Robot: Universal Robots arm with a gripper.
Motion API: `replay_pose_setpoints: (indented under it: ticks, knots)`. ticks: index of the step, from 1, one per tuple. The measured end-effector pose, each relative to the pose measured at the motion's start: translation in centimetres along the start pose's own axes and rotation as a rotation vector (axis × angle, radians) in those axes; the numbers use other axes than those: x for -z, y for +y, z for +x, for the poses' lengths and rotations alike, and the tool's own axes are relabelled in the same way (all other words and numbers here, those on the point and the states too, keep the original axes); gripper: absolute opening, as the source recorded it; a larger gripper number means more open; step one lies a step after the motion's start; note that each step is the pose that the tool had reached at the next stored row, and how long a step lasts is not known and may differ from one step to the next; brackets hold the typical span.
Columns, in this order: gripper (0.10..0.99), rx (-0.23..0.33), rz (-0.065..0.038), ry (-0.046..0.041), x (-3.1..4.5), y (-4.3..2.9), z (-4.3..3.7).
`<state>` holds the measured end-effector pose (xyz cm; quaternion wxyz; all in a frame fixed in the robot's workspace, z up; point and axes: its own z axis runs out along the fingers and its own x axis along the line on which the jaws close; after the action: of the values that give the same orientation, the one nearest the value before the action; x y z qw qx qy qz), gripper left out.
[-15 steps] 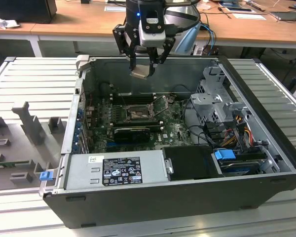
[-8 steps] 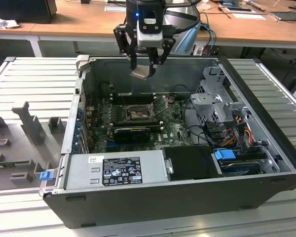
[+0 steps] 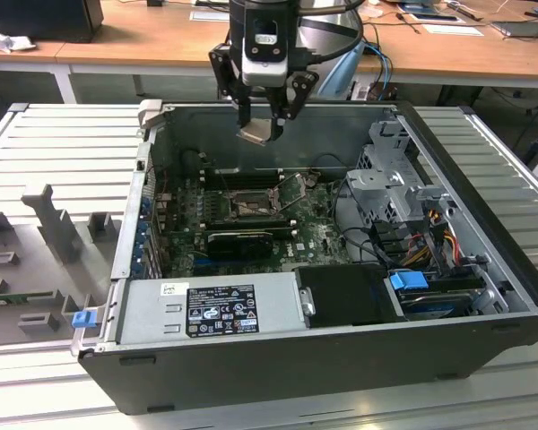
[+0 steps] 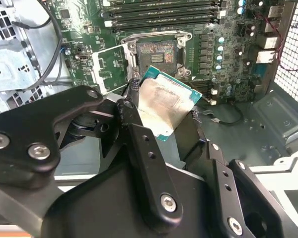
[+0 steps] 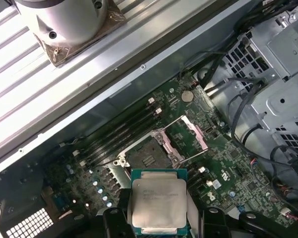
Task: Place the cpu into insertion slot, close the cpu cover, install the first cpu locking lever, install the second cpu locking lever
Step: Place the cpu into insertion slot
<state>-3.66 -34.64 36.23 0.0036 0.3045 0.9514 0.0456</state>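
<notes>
My gripper hangs above the open computer case, shut on the cpu. In both wrist views the cpu is a silvery square chip with a green edge, clamped between the black fingers. The insertion slot lies bare on the green board well below the chip. Its cpu cover stands swung open beside the socket. The chip is apart from the socket, high over the case's back part.
Long black memory slots run behind the socket and more memory slots lie in front of it. A power supply fills the case front. A metal drive cage with cables stands at the exterior view's right. Grey fixtures stand outside.
</notes>
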Motion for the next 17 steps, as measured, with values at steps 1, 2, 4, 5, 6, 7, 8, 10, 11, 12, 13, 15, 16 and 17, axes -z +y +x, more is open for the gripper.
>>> replay_pose_setpoints:
  ticks: [1, 2, 4, 5, 6, 7, 8, 10, 11, 12, 13, 15, 16, 17]
  knots:
    - [0.529, -0.013, 0.0, -0.0012, -0.02, 0.0, 0.0]
    - [0.529, -0.019, 0.0, -0.0017, -0.02, 0.0, 0.0]
    - [0.529, -0.035, -0.001, -0.0032, -0.05, 0.0, 0.0]
    - [0.529, -0.042, -0.001, -0.0038, -0.06, 0.0, 0.0]
    - [0.529, -0.053, -0.001, -0.0047, -0.08, -0.01, 0.0]
    - [0.529, -0.063, -0.001, -0.0056, -0.1, -0.01, 0.0]
    - [0.529, -0.07, -0.001, -0.0063, -0.11, -0.01, 0.0]
    - [0.529, -0.087, -0.002, -0.0078, -0.13, -0.01, 0.0]
    - [0.529, -0.094, -0.002, -0.0084, -0.14, -0.01, 0.0]
    - [0.529, -0.103, -0.002, -0.0092, -0.16, -0.02, 0.0]
    - [0.529, -0.109, -0.002, -0.0098, -0.17, -0.02, 0.0]
    - [0.529, -0.124, -0.003, -0.0111, -0.2, -0.02, 0.0]
    - [0.529, -0.135, -0.003, -0.012, -0.21, -0.02, 0.0]
    - [0.529, -0.146, -0.003, -0.0131, -0.23, -0.02, 0.0]
